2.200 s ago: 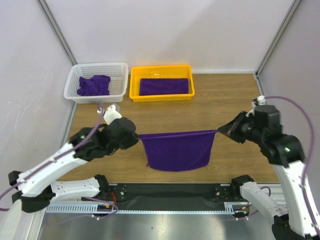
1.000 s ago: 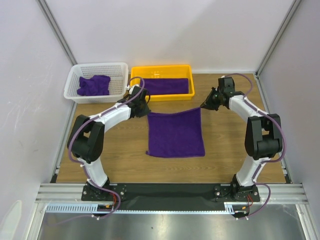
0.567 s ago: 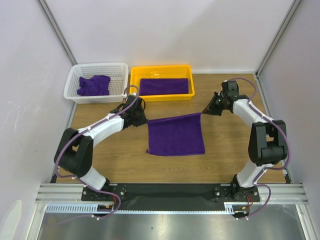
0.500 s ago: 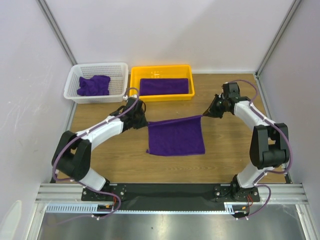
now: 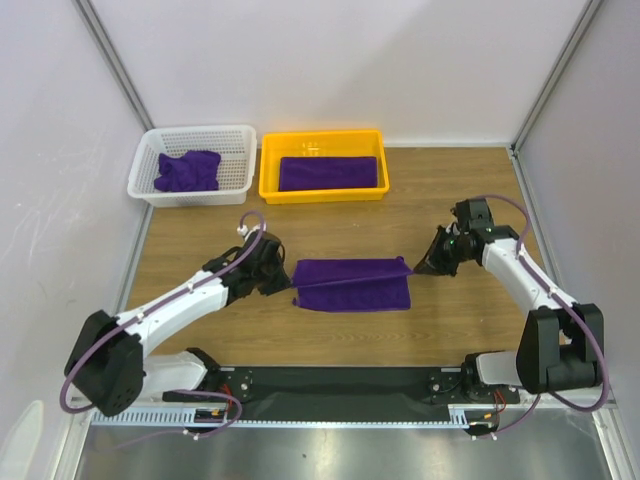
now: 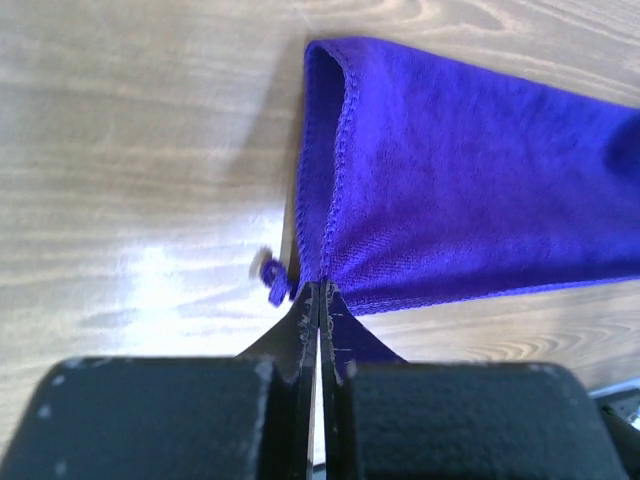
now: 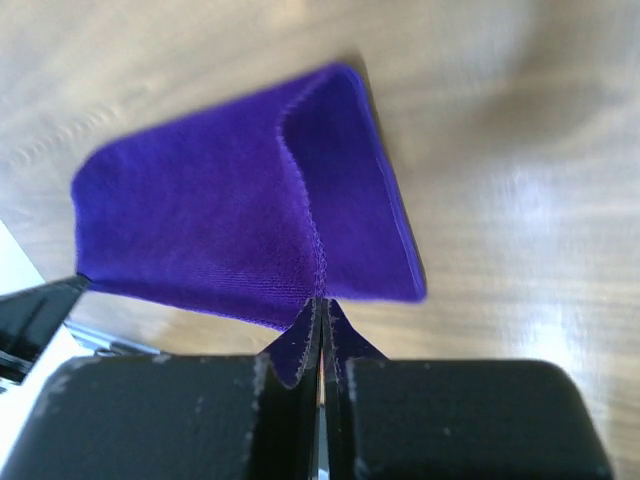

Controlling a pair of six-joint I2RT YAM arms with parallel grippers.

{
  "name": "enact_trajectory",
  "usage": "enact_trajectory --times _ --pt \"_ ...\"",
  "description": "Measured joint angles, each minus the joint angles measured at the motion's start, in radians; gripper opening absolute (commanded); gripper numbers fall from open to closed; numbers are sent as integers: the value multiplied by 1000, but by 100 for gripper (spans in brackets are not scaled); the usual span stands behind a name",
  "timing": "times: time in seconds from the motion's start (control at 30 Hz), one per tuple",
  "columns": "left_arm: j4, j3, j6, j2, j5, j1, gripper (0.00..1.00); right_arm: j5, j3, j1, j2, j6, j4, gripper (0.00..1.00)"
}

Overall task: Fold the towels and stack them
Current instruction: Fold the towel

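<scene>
A deep purple towel (image 5: 352,285) lies on the wooden table, its far edge folded over toward the near edge. My left gripper (image 5: 288,275) is shut on its left corner, seen in the left wrist view (image 6: 320,288) with the towel (image 6: 470,190) stretching away. My right gripper (image 5: 415,267) is shut on its right corner, seen in the right wrist view (image 7: 322,300) with the towel (image 7: 220,220) doubled over. A folded towel (image 5: 332,173) lies in the yellow tray (image 5: 323,194). A crumpled towel (image 5: 187,170) sits in the white basket (image 5: 195,193).
The tray and basket stand at the back of the table. White walls with metal posts (image 5: 120,80) close in the sides. A metal rail (image 5: 330,415) runs along the near edge by the arm bases.
Both grippers have carried the towel's far edge toward the near edge, folding the towel roughly in half. Both arms have drawn back from the tray.
</scene>
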Motion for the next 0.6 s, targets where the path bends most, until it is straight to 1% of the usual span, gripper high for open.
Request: enact_trajectory --times 0.17,0.33,0.47,0.6 --pt "-5 -58 -29 -56 2 -11 0 -24 -95 0 -56 0 -24 0" --pt "-5 -86 -45 -30 3 -57 0 -25 -175 0 -60 -1 -28 0" --pt "1 -96 -55 4 3 -89 0 -17 -195 0 -60 -12 -25 0" --pt "6 -106 -61 10 3 -95 0 -15 -210 0 -45 -23 -11 0"
